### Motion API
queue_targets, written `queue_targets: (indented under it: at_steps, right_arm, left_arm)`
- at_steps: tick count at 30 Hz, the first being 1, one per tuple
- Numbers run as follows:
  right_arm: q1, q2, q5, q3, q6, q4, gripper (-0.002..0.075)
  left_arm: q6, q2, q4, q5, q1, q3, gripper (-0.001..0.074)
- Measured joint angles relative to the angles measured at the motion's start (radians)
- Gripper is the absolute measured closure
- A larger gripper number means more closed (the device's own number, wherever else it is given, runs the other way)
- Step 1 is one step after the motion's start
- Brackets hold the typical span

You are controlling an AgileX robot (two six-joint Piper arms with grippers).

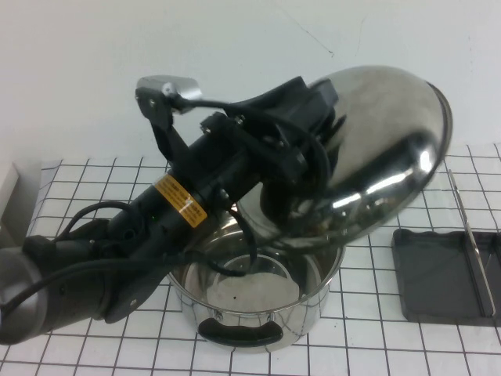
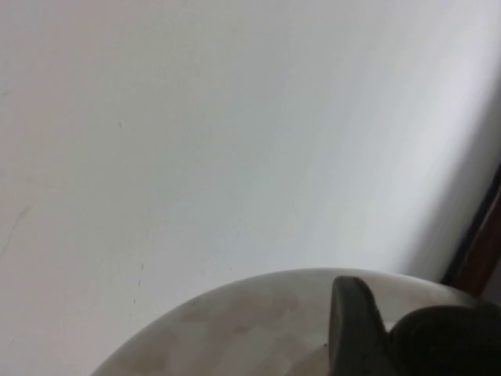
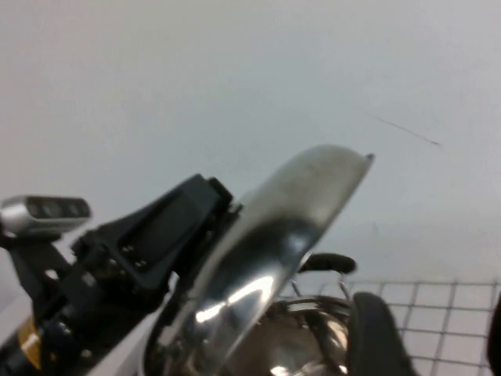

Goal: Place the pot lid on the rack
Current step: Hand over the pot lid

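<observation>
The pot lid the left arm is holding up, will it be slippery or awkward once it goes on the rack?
Probably slippery: the pot lid is polished, mirror-bright steel. Being round and domed, it may roll or tip off the thin wire rack. The left claw holds it tilted over the pot. The right claw is moving nearby, opening.

A plain white wall [image 1: 235, 47] fills the back, from nine o'clock across to three, with a thin dark hairline mark [image 1: 313, 35] up at twelve. Below it, the table [image 1: 94, 184] wears a white cloth ruled in a black grid, running out to six o'clock. Light is soft and even. A pale edge [image 1: 6, 192] sits at nine o'clock.
</observation>
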Motion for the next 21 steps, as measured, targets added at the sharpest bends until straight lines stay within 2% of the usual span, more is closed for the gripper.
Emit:
queue_targets:
  at_steps: [3, 6, 14, 21]
  right_arm:
    - [0.002, 0.114, 0.048, -0.067, -0.213, 0.216, 0.0356]
    - [0.002, 0.231, 0.106, -0.102, -0.368, 0.393, 0.0296]
    - [0.002, 0.513, 0.366, -0.228, -0.365, 0.45, 0.0272]
    - [0.002, 0.654, 0.49, -0.352, -0.325, 0.45, 0.0271]
  left_arm:
    - [-0.078, 0.0, -0.076, 0.0, 0.0, 0.0, 0.0418]
    - [-0.139, 0.0, -0.13, 0.0, 0.0, 0.0, 0.0418]
    - [-0.169, 0.0, -0.15, 0.0, 0.0, 0.0, 0.0418]
    - [-0.171, 0.0, -0.135, 0.0, 0.0, 0.0, 0.0418]
